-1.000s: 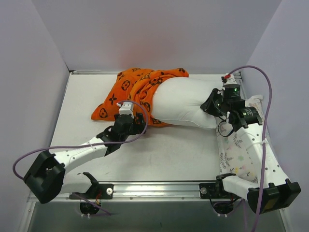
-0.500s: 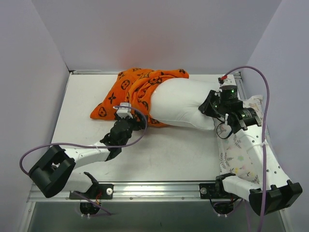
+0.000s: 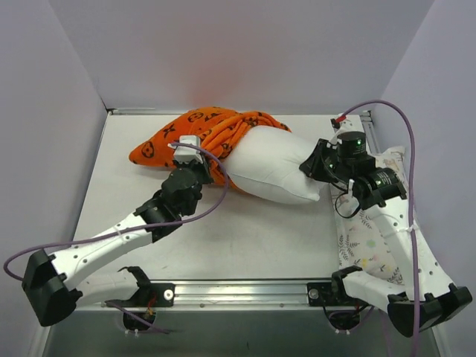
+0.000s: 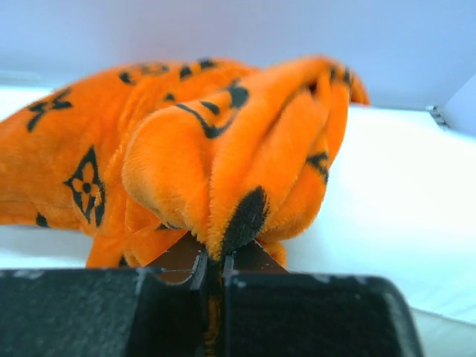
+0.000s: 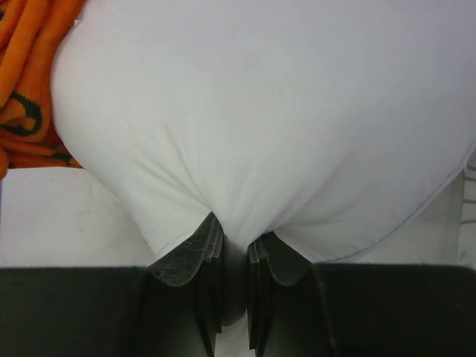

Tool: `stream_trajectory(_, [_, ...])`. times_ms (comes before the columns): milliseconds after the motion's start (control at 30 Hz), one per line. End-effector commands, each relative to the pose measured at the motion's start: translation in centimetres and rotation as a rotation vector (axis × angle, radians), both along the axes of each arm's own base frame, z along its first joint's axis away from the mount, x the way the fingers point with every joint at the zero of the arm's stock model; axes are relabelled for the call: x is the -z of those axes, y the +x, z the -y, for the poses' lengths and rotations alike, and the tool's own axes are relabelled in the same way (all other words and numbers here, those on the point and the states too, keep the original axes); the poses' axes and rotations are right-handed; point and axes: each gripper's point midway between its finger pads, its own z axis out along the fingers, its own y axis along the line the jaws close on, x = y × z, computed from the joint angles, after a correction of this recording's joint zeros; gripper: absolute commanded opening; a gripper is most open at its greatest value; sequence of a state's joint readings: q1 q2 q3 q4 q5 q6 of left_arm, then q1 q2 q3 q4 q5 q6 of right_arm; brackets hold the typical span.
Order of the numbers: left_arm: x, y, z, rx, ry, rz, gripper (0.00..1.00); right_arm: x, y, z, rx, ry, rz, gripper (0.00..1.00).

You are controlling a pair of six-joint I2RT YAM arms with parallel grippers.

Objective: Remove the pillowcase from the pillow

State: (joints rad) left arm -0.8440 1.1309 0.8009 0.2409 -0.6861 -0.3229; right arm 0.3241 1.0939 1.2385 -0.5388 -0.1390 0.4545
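pillow (image 3: 271, 167): the plump white one, lying across the middle of the desk (image 3: 275, 238) with well over half of it bare

pillowcase (image 3: 197, 134): orange with black flower and circle prints. It's bunched into thick folds around the pillow's left end, and a loose flap trails off to the left of the pillow

left claw (image 4: 216, 256): pinched tight on a fat fold of the pillowcase, right by the pillow's left end (on the wrist cam the fuzzy orange is squeezed between the fingers with basically no gap)

right claw (image 5: 232, 245): clamped on the pillow's bare right end, with the white cloth puckered into a little pinch between the two fingers

small printed pillow (image 3: 368, 238): white with pastel prints, lying to the right of the pillow, partly under the right arm

arms: one at each end of the pillow, left arm reaching in from the near left, right arm from the near right

purple cables (image 3: 405, 149): one loops over each arm, and the right one arcs up past the pillow's right end
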Motion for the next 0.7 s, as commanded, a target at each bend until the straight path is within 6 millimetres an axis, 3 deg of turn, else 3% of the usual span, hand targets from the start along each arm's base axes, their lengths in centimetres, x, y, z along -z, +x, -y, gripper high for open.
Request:
stream_trajectory(0, [-10.0,-2.5,-5.2,-0.18,0.093,0.118,0.0,-6.3,-1.5,-2.1,-0.101,0.109,0.171,0.0])
stream_trajectory(33, [-13.7,-4.0,-4.4,-0.142,0.061,0.168,0.0,-7.0,-2.4,-2.8,-0.137,0.136,0.182,0.0])
stream_trajectory(67, [-15.2,-4.6,-4.2,-0.13,0.077,0.18,0.0,-7.6,-3.0,-3.2,-0.158,0.162,0.189,0.0])
stream_trajectory(100, [-15.1,-4.9,-4.0,-0.109,0.155,0.146,0.0,-8.1,-3.9,-4.0,-0.195,0.211,0.179,0.0])
stream_trajectory(133, [-15.4,-4.6,-2.0,-0.048,0.204,0.126,0.0,-8.7,-4.4,-4.2,-0.209,0.236,0.193,0.0])
stream_trajectory(167, [-18.6,-4.7,-1.7,-0.03,0.158,0.138,0.0,-8.9,-4.7,-4.4,-0.22,0.256,0.19,0.0])
stream_trajectory(200, [-18.2,-4.6,-1.0,-0.004,0.22,0.099,0.0,-9.1,-5.1,-4.7,-0.227,0.28,0.181,0.0])
stream_trajectory(233, [-17.1,-3.6,1.2,0.024,0.274,0.067,0.0,-9.2,-5.1,-4.7,-0.224,0.289,0.186,0.0])
stream_trajectory(267, [-18.3,-3.3,1.8,0.034,0.258,0.073,0.0,-8.8,-4.9,-4.7,-0.22,0.291,0.177,0.0])
stream_trajectory(333, [-15.2,-1.6,4.1,0.054,0.341,-0.005,0.0,-7.5,-4.2,-4.6,-0.191,0.28,0.143,0.0])
stream_trajectory(400, [-12.9,0.6,5.2,0.132,0.303,-0.109,0.0,-5.2,-2.9,-3.9,-0.145,0.269,0.091,0.0])
stream_trajectory(433, [-10.2,2.2,6.2,0.166,0.301,-0.175,0.0,-4.0,-1.9,-3.9,-0.127,0.277,0.056,0.0])
stream_trajectory(467, [-8.2,2.5,7.9,0.264,0.236,-0.243,0.0,-3.0,-1.2,-3.5,-0.108,0.278,0.032,0.0])
stream_trajectory(500, [-5.6,4.4,7.0,0.27,0.217,-0.301,0.0,-1.6,-0.2,-2.8,-0.073,0.275,0.005,0.0])
stream_trajectory(533, [-2.5,5.5,7.6,0.29,0.221,-0.368,0.0,1.0,0.9,-2.6,-0.047,0.261,-0.05,0.03])
stream_trajectory(600, [1.0,6.7,8.1,0.315,0.207,-0.44,0.0,3.5,2.1,-1.8,-0.005,0.246,-0.102,0.13])
stream_trajectory(633, [4.3,7.4,8.3,0.312,0.236,-0.498,0.0,5.3,3.1,-1.6,0.015,0.234,-0.141,0.32])
stream_trajectory(667, [5.6,7.8,8.4,0.308,0.238,-0.519,0.0,5.9,3.7,-1.1,0.044,0.217,-0.145,0.42])
